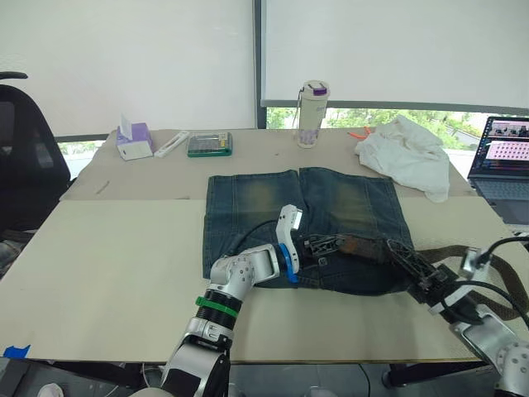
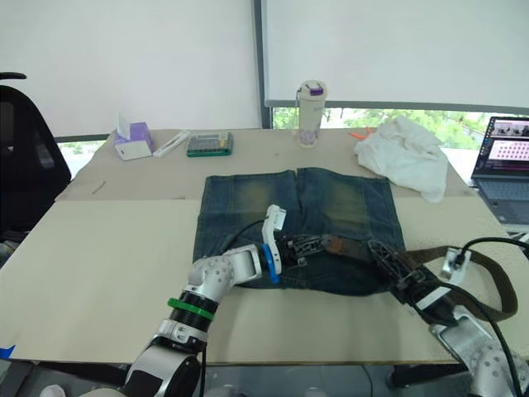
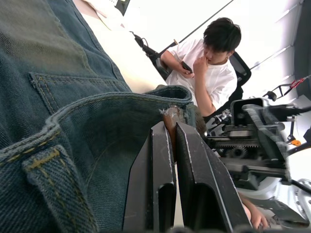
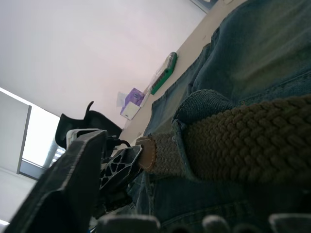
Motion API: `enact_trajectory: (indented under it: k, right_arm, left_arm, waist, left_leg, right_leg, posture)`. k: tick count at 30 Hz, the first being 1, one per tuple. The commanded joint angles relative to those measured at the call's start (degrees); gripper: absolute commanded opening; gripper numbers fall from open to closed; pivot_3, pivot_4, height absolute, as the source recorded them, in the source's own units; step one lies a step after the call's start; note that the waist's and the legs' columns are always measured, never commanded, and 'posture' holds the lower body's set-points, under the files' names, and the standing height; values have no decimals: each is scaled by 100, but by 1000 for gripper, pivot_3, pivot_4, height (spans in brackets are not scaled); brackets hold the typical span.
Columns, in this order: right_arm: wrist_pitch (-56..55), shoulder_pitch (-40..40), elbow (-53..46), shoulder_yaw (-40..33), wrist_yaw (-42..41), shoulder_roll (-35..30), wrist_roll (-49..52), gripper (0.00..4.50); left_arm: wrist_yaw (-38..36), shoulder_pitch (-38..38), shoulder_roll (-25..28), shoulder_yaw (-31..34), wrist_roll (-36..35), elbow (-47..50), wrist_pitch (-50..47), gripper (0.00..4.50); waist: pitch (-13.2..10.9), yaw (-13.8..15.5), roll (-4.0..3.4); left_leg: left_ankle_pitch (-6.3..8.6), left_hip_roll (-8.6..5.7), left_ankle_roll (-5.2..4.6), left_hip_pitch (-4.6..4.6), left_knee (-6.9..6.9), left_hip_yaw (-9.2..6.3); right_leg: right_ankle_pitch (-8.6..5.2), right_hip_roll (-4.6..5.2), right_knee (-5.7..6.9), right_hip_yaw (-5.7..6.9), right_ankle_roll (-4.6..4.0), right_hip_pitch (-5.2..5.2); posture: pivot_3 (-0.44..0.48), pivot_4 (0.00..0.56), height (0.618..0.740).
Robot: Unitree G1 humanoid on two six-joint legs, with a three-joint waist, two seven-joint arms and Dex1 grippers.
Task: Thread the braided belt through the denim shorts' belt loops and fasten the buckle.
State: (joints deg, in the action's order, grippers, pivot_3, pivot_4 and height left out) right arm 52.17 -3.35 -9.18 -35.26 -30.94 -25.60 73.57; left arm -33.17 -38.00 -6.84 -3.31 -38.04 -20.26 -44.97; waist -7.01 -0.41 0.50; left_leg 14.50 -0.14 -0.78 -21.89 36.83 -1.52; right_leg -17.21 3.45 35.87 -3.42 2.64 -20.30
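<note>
The denim shorts lie flat mid-table with the waistband toward me. The braided belt runs along the waistband and trails off to the right in a loop. My left gripper is shut on the belt's brown leather tip. In the right wrist view the belt passes under a denim belt loop, with its tip just beyond. My right gripper stands open beside the belt at the shorts' right hip. I cannot make out the buckle.
A white cloth and a laptop sit at the back right. A bottle, a green case and a tissue box line the far edge. A black chair stands left. A seated person appears in the left wrist view.
</note>
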Motion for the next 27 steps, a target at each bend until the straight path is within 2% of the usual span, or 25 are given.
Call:
enact_trajectory:
  k: [1,7,14,19,27]
  right_arm:
    - [-145,-492,-945,157,-199,-106,-122,4479]
    - [-393,-848,-1399,676,-180,5,-528,4479]
    - [-894,-721,-1362,1374,-65,97,-1468,4479]
    - [-1234,-584,-1085,1505,162,355,-1859,4479]
    - [-1502,-306,-878,1371,701,737,-2012,4479]
  left_arm:
    - [101,-51,-20,-26,223,180,130,0]
    - [300,-6,122,-33,527,238,39,0]
    - [466,92,237,144,449,498,-321,0]
    - [792,157,53,605,290,641,-213,0]
    - [901,429,192,975,-27,1456,-387,0]
  waist:
    - [1,-2,-1]
    - [0,-31,-1]
    - [1,-25,-1]
    - [0,-16,0]
    - [6,-32,-10]
  left_leg:
    - [0,0,0,0,0,0]
    - [0,-2,0,0,0,3]
    - [0,-2,1,8,0,1]
    - [0,-3,1,6,0,1]
    - [0,1,2,8,0,1]
  right_leg:
    - [-1,0,1,-1,1,0]
    - [-3,-2,4,-8,5,1]
    - [-3,-1,4,-7,6,-4]
    - [-3,2,2,-8,7,-4]
    - [-2,1,9,-15,6,-9]
  posture:
    - [0,150,740]
    - [0,150,740]
    - [0,150,740]
    - [0,150,740]
    - [0,150,740]
